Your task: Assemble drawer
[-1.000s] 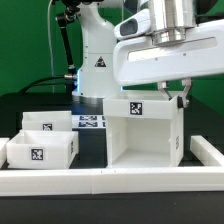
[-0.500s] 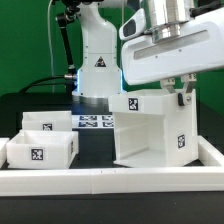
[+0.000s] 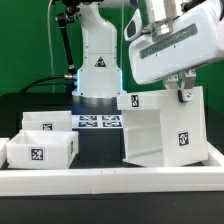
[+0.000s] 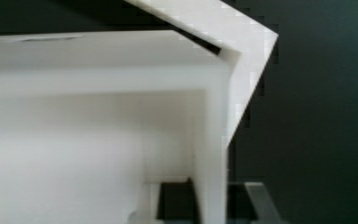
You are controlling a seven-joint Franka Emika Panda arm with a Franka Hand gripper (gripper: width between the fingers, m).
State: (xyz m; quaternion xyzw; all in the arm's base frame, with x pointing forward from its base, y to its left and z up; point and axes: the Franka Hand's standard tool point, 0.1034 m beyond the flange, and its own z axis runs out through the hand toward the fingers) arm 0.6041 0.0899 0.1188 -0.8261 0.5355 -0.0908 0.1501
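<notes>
The box shell (image 3: 160,135) is rigid white plastic, hollow and thin-walled, so it is judged light but bulky. Its smooth faces are likely slippery, and a pinch far from the centre is expected to let it swing. The best hold is judged to be a top wall edge, pinched across its thickness and clear of the tags.

The gripper (image 3: 182,92) is set at the shell's upper wall edge, with the shell tilted directly beneath it. In the wrist view one wall is seen running between the two dark fingers (image 4: 176,203), so the jaws seem closed narrow on that wall, though the tips are barely shown. The wrist is canted, with the hand pointed downward and leaned over.

The front tray (image 3: 42,150) and back tray (image 3: 50,122) lie well apart from the gripper, toward the exterior view's left, and are not touched.
</notes>
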